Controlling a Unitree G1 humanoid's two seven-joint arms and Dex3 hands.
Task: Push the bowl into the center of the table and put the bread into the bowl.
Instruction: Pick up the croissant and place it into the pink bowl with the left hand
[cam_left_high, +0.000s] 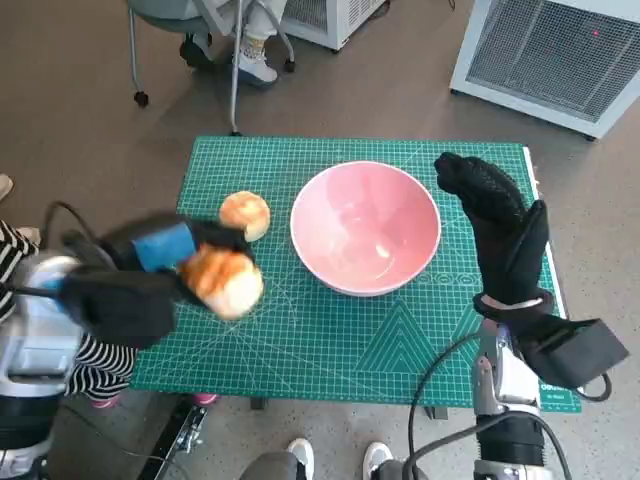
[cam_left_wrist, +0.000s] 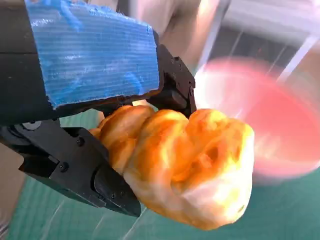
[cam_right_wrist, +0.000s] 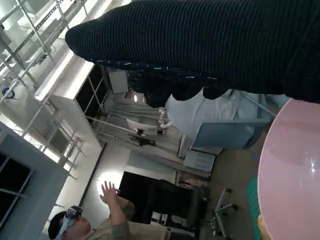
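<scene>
Head view: left hand (cam_left_high: 125, 290) grips a bread roll (cam_left_high: 222, 281) above the green mat (cam_left_high: 350, 350), just left of the pink bowl (cam_left_high: 365, 227), which sits near centre. Second roll (cam_left_high: 245, 214) lies beside the bowl. Right hand (cam_left_high: 490, 205) flat by the rim, holding nothing. Risk: shallow pinch, roll slips out or hits the rim.

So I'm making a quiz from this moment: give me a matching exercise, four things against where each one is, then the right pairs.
Things:
1. bowl
2. held bread
3. second bread
4. right hand

Places:
A. lying on the mat beside the bowl
B. in the left hand
C. standing empty around the mat's middle
D. next to the bowl's rim, holding nothing

Pairs: 1-C, 2-B, 3-A, 4-D
</scene>
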